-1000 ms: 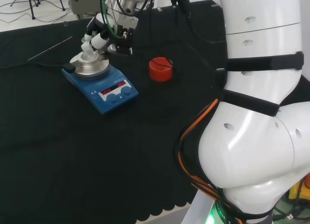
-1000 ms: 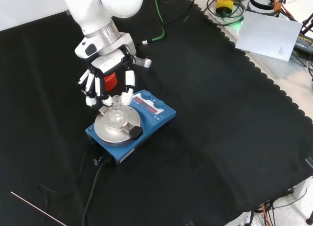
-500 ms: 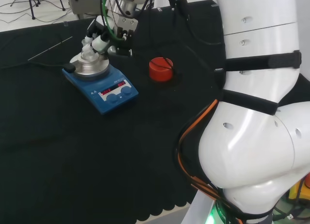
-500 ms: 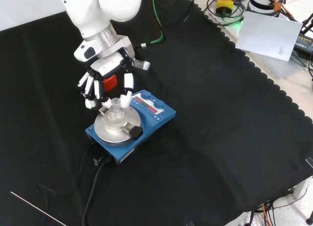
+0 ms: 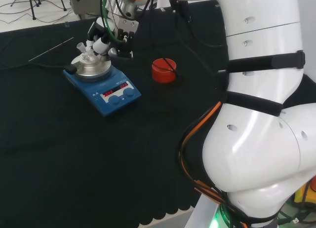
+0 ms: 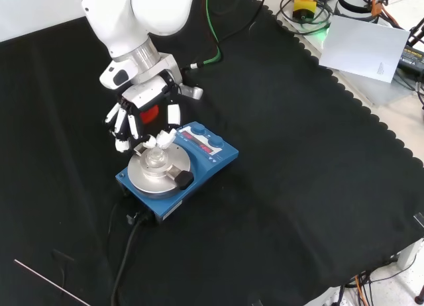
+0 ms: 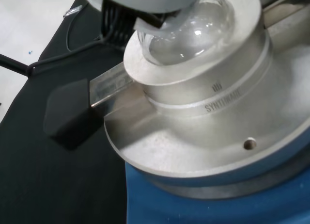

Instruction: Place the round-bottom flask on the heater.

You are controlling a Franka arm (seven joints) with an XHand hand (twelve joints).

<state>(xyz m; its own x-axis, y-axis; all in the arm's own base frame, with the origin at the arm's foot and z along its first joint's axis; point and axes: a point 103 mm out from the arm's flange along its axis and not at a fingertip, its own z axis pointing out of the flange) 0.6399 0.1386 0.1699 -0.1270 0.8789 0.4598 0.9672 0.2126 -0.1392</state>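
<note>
The clear round-bottom flask [image 6: 155, 157] rests with its bulb in the bowl of the silver block [image 6: 154, 174] on top of the blue heater [image 6: 205, 152]. Its neck leans a little. In the head view the flask [image 5: 87, 54] stands on the heater [image 5: 111, 90] at the left. The hand [image 6: 142, 104] hovers just above and behind the flask, fingers spread and relaxed, fingertips close beside the neck. The head view puts the hand [image 5: 101, 38] just to the right of the neck. Up close, the wrist view has the bulb [image 7: 193, 30] seated in the block [image 7: 203, 112].
A red ribbed ring stand [image 5: 163, 70] sits right of the heater in the head view. A black knob [image 6: 183, 179] sticks out from the block. The heater's black cable [image 6: 126, 253] runs forward, and a thin rod [image 6: 46, 279] lies on the cloth.
The hand has come down a little, close to the flask. The flask has settled lower into the block and stays there.
</note>
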